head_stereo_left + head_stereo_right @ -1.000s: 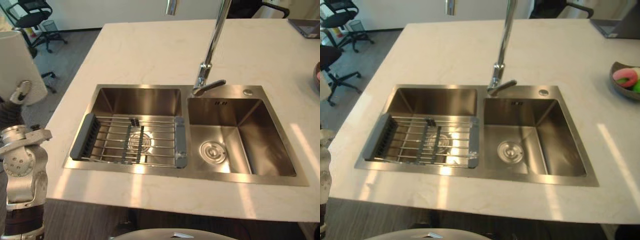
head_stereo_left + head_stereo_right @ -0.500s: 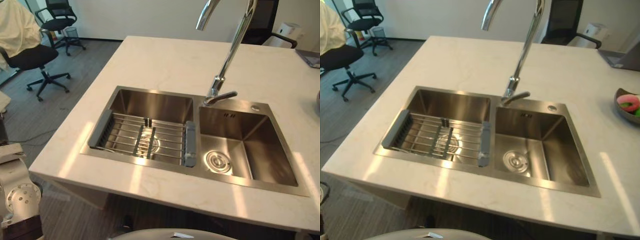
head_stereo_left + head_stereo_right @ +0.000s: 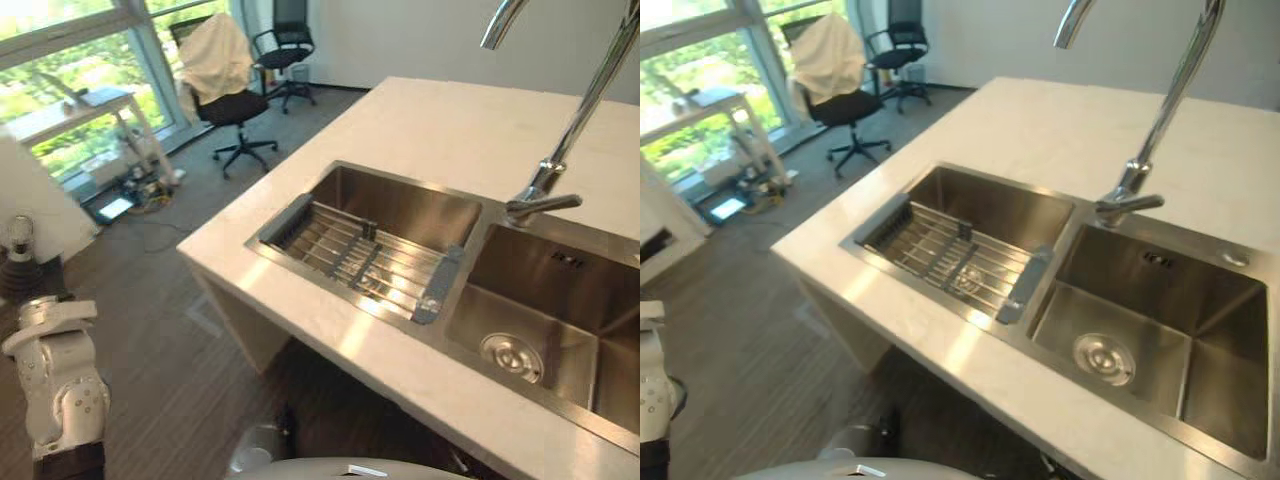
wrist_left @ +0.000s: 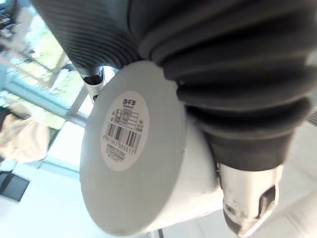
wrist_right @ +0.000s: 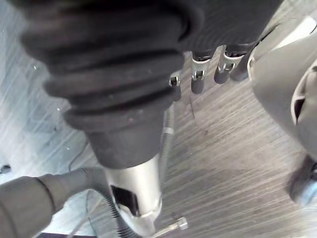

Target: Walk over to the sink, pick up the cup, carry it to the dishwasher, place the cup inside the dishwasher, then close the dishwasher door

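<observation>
The cup (image 4: 133, 153) is a smooth, pale cylinder, seen base-on in the left wrist view, where its flat round bottom carries a white circular barcode sticker. It sits aloft in the left hand (image 4: 247, 210), pressed against the dark ribbed cover, with the silver, dark-tipped thumb curled along its wall, so the hand is clasped around it. In the left eye view the same white shape shows at the far left edge of the frame, about mid-height, well apart from the counter. The right hand (image 5: 198, 74) hangs over dark, wood-grained floor, its fingers straight and slack in a short row, grasping nothing. To the right of the left eye view lies the sink (image 3: 400, 205), a double basin of brushed stainless steel with square corners, set flush into a smooth, cream, faintly veined countertop (image 3: 450, 120) that runs from the lower right to the top centre of the frame. Across the left basin rests a drying rack (image 3: 360, 262) of thin parallel metal rods with grey end bars. The right basin (image 3: 570, 300) has a round ribbed drain strainer (image 3: 512, 356) in its floor. A tall, polished, curved faucet (image 3: 585, 110) rises from the sink's rear deck at the upper right, with a short lever at its base. The floor (image 3: 170, 330) is dark striped planking. At the top left stands a black swivel chair (image 3: 225, 70) draped in cream cloth, a second black chair (image 3: 285, 50) behind it, and a bright window (image 3: 70, 70) with greenery outside.
</observation>
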Motion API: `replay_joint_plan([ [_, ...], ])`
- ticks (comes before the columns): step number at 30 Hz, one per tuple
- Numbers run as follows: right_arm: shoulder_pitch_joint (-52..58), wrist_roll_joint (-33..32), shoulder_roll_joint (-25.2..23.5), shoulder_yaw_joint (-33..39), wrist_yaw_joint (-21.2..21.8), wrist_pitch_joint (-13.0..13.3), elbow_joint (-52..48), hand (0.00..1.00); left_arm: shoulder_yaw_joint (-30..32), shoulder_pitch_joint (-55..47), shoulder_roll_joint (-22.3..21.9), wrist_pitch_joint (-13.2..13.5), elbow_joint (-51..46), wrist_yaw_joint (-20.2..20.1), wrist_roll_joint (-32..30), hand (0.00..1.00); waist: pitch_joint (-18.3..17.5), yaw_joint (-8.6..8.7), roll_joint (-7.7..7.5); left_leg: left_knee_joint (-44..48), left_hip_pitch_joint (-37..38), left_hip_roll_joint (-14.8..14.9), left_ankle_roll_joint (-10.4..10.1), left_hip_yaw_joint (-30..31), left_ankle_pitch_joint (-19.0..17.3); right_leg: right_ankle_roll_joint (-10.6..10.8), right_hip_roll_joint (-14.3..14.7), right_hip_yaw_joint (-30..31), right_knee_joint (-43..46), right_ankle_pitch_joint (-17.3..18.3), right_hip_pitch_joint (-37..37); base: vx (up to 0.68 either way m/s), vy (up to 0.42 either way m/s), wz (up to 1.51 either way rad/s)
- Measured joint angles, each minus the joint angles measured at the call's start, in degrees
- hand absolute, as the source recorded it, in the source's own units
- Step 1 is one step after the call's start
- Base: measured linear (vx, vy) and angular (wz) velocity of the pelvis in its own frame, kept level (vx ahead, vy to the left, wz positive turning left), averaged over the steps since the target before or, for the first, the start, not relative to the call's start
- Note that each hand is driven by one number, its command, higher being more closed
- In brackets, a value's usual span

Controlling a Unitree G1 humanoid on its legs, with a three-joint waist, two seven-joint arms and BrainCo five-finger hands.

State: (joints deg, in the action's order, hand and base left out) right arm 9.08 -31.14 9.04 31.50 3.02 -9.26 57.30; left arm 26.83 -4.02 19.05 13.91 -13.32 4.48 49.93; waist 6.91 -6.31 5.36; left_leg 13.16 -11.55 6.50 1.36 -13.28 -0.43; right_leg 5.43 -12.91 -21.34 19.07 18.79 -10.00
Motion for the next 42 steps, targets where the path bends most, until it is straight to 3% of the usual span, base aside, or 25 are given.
replay_joint_plan([
  [4,-0.16,0.03,0.38,-2.09,-0.02,0.16,-0.15,0.0,2.71,0.11,2.17,0.16,-2.48,-2.15,-0.02,1.0,-0.39,-0.94,-0.79,9.39,0.71,3.89,0.2,-3.28,-0.38,0.68,-3.01,-4.34,-0.68,-3.49,1.6,-0.09,0.023,0.58],
  [5,0.41,0.0,0.67,-2.06,-0.12,0.34,-0.33,0.0,2.16,0.04,2.16,-0.27,-2.4,-3.0,-0.02,1.0,-1.05,-0.8,-0.57,12.15,1.95,6.68,3.97,-4.9,3.31,0.68,-4.2,-5.76,1.46,-3.71,2.4,-0.03,0.095,0.95],
  [7,0.9,-0.06,1.55,-1.63,-0.57,0.49,-0.97,0.0,-1.06,0.46,2.01,-1.1,-0.65,-4.49,-0.08,1.0,-1.61,0.91,0.99,11.62,-0.02,4.43,10.56,-8.7,6.67,-2.63,-5.94,-7.44,10.83,-1.13,7.3,-0.13,0.082,1.57],
  [8,0.07,-0.07,0.97,-0.9,-0.58,0.39,0.59,0.0,-1.61,1.73,0.25,-2.19,0.9,-5.7,-0.15,1.0,-2.82,3.34,-0.64,-0.84,0.68,0.18,10.79,-3.66,15.22,-7.31,-1.5,-7.54,7.9,0.3,11.85,-0.18,-0.06,2.11],
  [9,0.11,-0.06,-1.93,1.64,-0.61,0.87,1.59,0.0,-1.3,3.8,1.24,-2.72,1.29,-6.2,-0.14,1.0,-2.51,3.54,-6.28,4.2,1.55,-1.55,14.68,-7.15,10.5,-6.31,-4.36,-10.86,3.43,-5.64,14.73,-0.15,-0.128,1.91],
  [10,0.32,-0.01,-1.7,2.61,-0.68,1.09,2.45,0.0,-1.53,3.62,0.32,-2.66,1.57,-6.44,-0.32,1.0,-2.47,3.35,-6.35,10.0,2.99,1.54,12.91,-9.04,6.31,-6.43,-6.1,-13.73,4.75,-5.76,14.32,-0.06,-0.126,1.24],
  [11,1.22,0.03,-1.04,3.12,-1.0,1.25,2.27,0.0,-2.01,2.05,0.18,-2.82,2.32,-6.48,-0.87,1.0,-2.44,2.54,-7.04,14.41,7.16,5.29,7.43,-10.89,4.14,-6.3,-8.95,-14.24,4.9,-6.38,14.07,-0.1,0.035,0.95],
  [12,2.41,0.05,0.3,3.04,-1.0,1.34,2.23,0.0,-2.09,1.56,0.16,-3.9,2.92,-6.44,-2.29,1.0,-2.97,3.18,-7.64,14.93,10.81,8.3,4.02,-11.96,6.07,-5.14,-12.51,-16.02,4.44,-7.34,14.03,-0.1,0.119,1.05],
  [13,3.12,0.05,1.23,3.11,-0.99,1.33,2.38,0.0,-2.1,1.57,0.17,-4.01,2.89,-6.56,-3.0,1.0,-3.15,3.66,-7.82,14.72,11.94,9.84,3.05,-12.28,7.73,-4.6,-14.14,-17.09,4.18,-8.1,14.15,-0.13,0.325,1.32],
  [15,4.86,0.14,5.67,6.08,-0.97,1.55,5.02,0.0,-1.59,1.75,0.57,-4.01,2.88,-7.57,-4.07,1.0,-5.4,4.48,-3.76,8.3,14.53,12.78,3.96,-12.2,22.76,-2.93,-17.71,-18.56,3.33,-9.89,16.01,-0.14,0.482,1.41],
  [16,5.04,0.26,6.55,7.26,-0.91,1.42,5.91,0.0,-1.42,2.14,0.62,-4.07,2.9,-7.92,-4.06,1.0,-5.97,4.89,-2.33,5.53,14.69,12.32,1.56,-12.24,27.7,-3.16,-18.2,-18.56,3.29,-10.11,16.25,-0.1,0.432,1.7],
  [17,5.64,1.59,8.65,9.14,-0.68,0.81,8.16,0.0,-0.8,3.67,0.84,-4.19,2.6,-8.64,-4.08,1.0,-6.71,5.81,0.96,2.46,14.82,10.95,-0.83,-12.17,30.78,-3.21,-18.01,-18.3,4.18,-12.24,16.29,-0.09,0.612,1.56],
  [18,4.69,3.49,8.09,9.78,-0.56,0.07,10.94,0.0,1.86,3.37,2.49,-4.36,2.68,-9.78,-4.06,1.0,-6.95,5.96,0.95,-0.52,17.11,9.24,0.55,-13.95,25.05,-1.33,-19.19,-18.39,4.26,-13.59,15.53,-0.06,0.492,1.22],
  [19,3.7,4.21,6.83,9.6,-0.42,-0.26,11.41,0.0,3.4,2.29,3.64,-4.44,2.78,-9.9,-4.01,1.0,-6.71,5.81,0.14,-0.74,17.75,8.99,-0.23,-15.01,24.13,-1.02,-19.05,-18.57,2.5,-15.52,14.42,-0.01,0.526,0.56],
  [20,2.72,4.68,4.51,9.9,-0.22,-0.44,11.08,0.0,4.7,1.47,5.77,-5.01,2.76,-10.2,-4.0,1.0,-5.69,5.59,-1.36,1.07,16.99,9.17,-3.58,-15.47,18.83,-0.08,-18.64,-19.0,-1.1,-18.28,11.57,0.03,0.329,0.39],
  [21,1.82,5.6,2.39,10.44,0.16,-0.41,11.09,0.0,4.32,1.45,8.41,-5.84,2.07,-11.44,-3.99,1.0,-4.95,4.75,-2.5,-0.61,16.47,7.07,-8.89,-15.75,5.79,0.72,-18.7,-20.49,-3.54,-21.24,9.25,0.01,0.679,0.63],
  [23,1.06,6.86,2.12,10.4,0.11,-0.34,10.33,0.0,3.79,1.46,11.15,-6.18,0.62,-14.26,-2.65,1.0,-4.9,4.52,-1.15,-13.14,17.09,3.06,-8.52,-16.31,5.5,2.45,-17.05,-23.42,-4.34,-23.67,8.07,-0.02,0.658,0.67],
  [25,-0.34,6.7,-2.12,9.63,-2.28,0.28,8.6,0.0,1.77,2.28,12.01,-6.03,6.48,-15.67,-0.43,1.0,-4.41,4.08,-5.54,-17.39,18.57,-0.56,-8.56,-16.38,4.25,0.54,-19.77,-22.43,-4.76,-28.66,7.96,0.06,0.347,0.48],
  [27,-0.13,5.61,-3.83,9.64,-3.14,-0.68,8.56,0.0,-2.34,3.18,7.88,-5.97,11.49,-14.88,-0.91,1.0,-3.77,4.8,-6.89,-17.28,18.05,0.15,-7.2,-12.69,3.56,-2.8,-18.84,-16.05,-0.67,-31.37,8.96,0.07,0.13,0.72],
  [29,1.36,4.36,-4.98,9.13,-3.26,-1.34,8.58,0.0,-8.09,3.23,2.61,-5.97,12.88,-14.82,-4.01,1.0,-3.69,5.41,-6.81,-16.9,16.43,2.3,-6.64,-7.93,3.45,0.93,-10.5,-4.7,0.09,-19.39,10.24,0.07,0.079,1.28],
  [31,2.78,3.33,-5.25,7.6,-3.73,-0.66,8.5,0.0,-13.13,3.22,-1.59,-6.0,12.68,-14.61,-7.74,1.0,-3.47,5.63,-7.2,-16.9,16.43,2.12,-5.95,-5.15,3.23,2.79,-4.28,0.46,-1.91,-14.27,10.18,0.08,0.041,1.1],
  [32,3.32,3.42,-5.07,6.22,-4.13,-0.29,8.36,0.0,-14.52,3.23,-3.45,-6.11,11.4,-13.16,-9.34,1.0,-3.32,5.95,-7.46,-16.88,17.05,0.73,-5.59,-3.99,2.97,2.73,-1.16,2.86,-4.71,-14.39,10.49,0.09,-0.022,0.64],
  [33,2.51,3.66,-5.2,4.95,-4.38,-0.01,6.94,0.0,-16.07,3.35,-4.0,-5.99,9.44,-11.32,-10.31,1.0,-2.78,6.73,-8.33,-16.89,17.78,-1.7,-5.49,-2.89,2.89,0.02,1.22,3.95,-7.9,-16.17,10.53,0.08,-0.041,0.42],
  [38,-0.83,4.55,-3.52,2.43,-3.02,0.53,4.18,0.0,-22.78,4.36,-8.1,-4.72,8.18,-6.54,-15.49,1.0,-2.72,7.68,-4.86,-17.31,18.04,-1.94,-5.5,-2.84,2.3,0.35,2.6,7.75,-13.75,-17.42,8.16,0.05,0.003,-0.03],
  [42,-1.09,5.09,-3.2,-2.92,-2.3,-0.16,3.86,0.0,-22.92,4.37,-8.98,-3.63,8.33,0.8,-19.38,1.0,-2.84,8.53,-5.62,-17.53,19.0,-0.21,-6.51,-4.54,2.14,-0.44,4.75,8.55,-16.14,-18.59,7.4,-0.02,-0.062,-0.24],
])
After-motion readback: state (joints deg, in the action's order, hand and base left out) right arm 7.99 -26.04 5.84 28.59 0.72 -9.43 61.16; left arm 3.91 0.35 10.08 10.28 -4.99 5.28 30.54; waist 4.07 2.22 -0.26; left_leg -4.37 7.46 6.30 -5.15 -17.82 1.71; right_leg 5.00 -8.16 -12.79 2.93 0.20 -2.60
